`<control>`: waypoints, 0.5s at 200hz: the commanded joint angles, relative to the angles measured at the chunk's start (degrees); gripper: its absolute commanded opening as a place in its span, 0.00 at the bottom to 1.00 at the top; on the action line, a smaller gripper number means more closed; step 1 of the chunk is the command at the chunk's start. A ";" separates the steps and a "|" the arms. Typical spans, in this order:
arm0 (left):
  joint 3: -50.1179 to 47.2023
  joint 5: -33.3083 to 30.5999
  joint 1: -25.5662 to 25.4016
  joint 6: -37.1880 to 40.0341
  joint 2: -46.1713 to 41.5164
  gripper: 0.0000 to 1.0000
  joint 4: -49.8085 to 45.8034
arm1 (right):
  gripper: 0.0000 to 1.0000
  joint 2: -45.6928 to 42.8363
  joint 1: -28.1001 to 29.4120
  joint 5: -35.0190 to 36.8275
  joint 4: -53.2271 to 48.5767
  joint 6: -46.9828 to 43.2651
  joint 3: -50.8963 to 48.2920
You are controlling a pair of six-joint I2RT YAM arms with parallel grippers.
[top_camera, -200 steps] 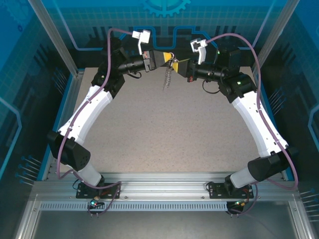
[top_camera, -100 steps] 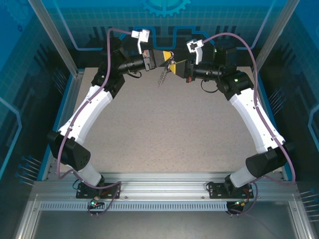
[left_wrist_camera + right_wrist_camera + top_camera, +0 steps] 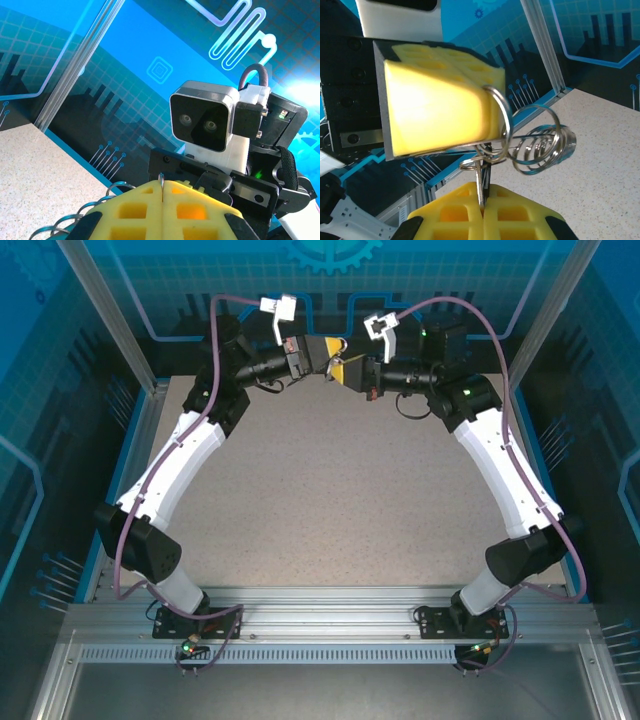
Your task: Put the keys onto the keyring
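Observation:
Both grippers meet high at the back middle of the table. My left gripper [image 3: 322, 352] [image 3: 161, 186] is shut, its yellow pads pinching a thin silvery ring [image 3: 161, 179] of the keyring. A coil of linked rings [image 3: 105, 195] [image 3: 542, 145] hangs off that ring to one side. My right gripper [image 3: 350, 372] [image 3: 482, 202] is shut on a small key [image 3: 481, 185], which stands upright between its yellow pads. The key's top reaches a small ring [image 3: 476, 164] just under the left gripper's pads [image 3: 440, 107]. The big ring [image 3: 502, 120] curves round the tip of those pads.
The speckled tabletop [image 3: 330, 490] spreads below and in front of the grippers. Blue patterned walls and a metal post [image 3: 545, 45] stand close behind them. The right arm's wrist camera [image 3: 205, 120] sits directly in front of the left gripper.
My right gripper has moved left and back, closing up on the left gripper. The ring chain that dangled below the two grippers no longer hangs down in the top view.

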 commanded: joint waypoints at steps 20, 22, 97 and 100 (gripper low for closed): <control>0.13 -0.55 -0.63 -1.21 -0.39 0.00 3.84 | 0.00 0.80 2.43 -4.17 -3.27 -1.91 0.72; 0.15 -0.58 -0.63 -1.21 -0.42 0.00 3.84 | 0.00 0.78 2.44 -4.22 -3.29 -1.74 0.72; -0.64 -0.73 -0.61 -0.77 -0.86 0.00 3.63 | 0.34 -2.31 -2.61 -5.49 -0.66 2.36 -3.93; -0.72 -0.84 -0.63 -0.70 -0.95 0.00 3.63 | 0.36 -2.89 -3.40 -5.44 0.02 2.89 -4.68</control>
